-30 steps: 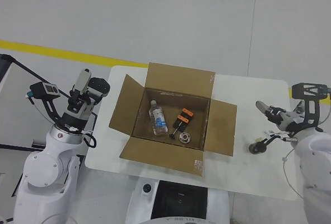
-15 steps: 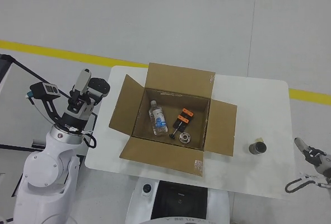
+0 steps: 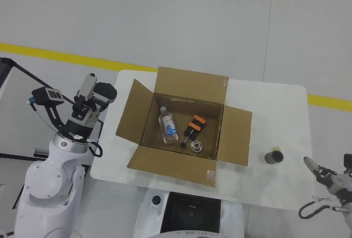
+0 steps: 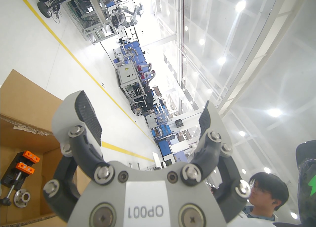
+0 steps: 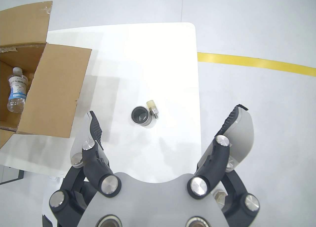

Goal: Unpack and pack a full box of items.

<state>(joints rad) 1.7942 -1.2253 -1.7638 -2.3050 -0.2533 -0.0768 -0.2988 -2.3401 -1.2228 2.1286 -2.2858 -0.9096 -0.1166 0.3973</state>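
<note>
Because the cardboard box [image 3: 190,82] stands in the middle of the bench [image 3: 271,107] with all four flaps folded outward, its contents are exposed to a reach from above. A clear water bottle [image 3: 167,125], a small orange-and-black vise [image 3: 193,125] and a metal flange [image 3: 195,146] are seen lying on its floor, so the unpacking is judged to be only partly done. A dark metal sleeve [image 3: 274,157] is stood upright on the bare bench to the right of the box, with a small threaded fitting [image 5: 152,108] just beside it, presumably set clear of the flap for easy retaking. The right claw [image 5: 165,112] is held wide and empty at the bench's near right corner, with the sleeve ahead of it and well apart. The left claw [image 4: 144,104], likewise spread wide and holding nothing, is held raised beside the box's left flap and pointed upward.
</note>
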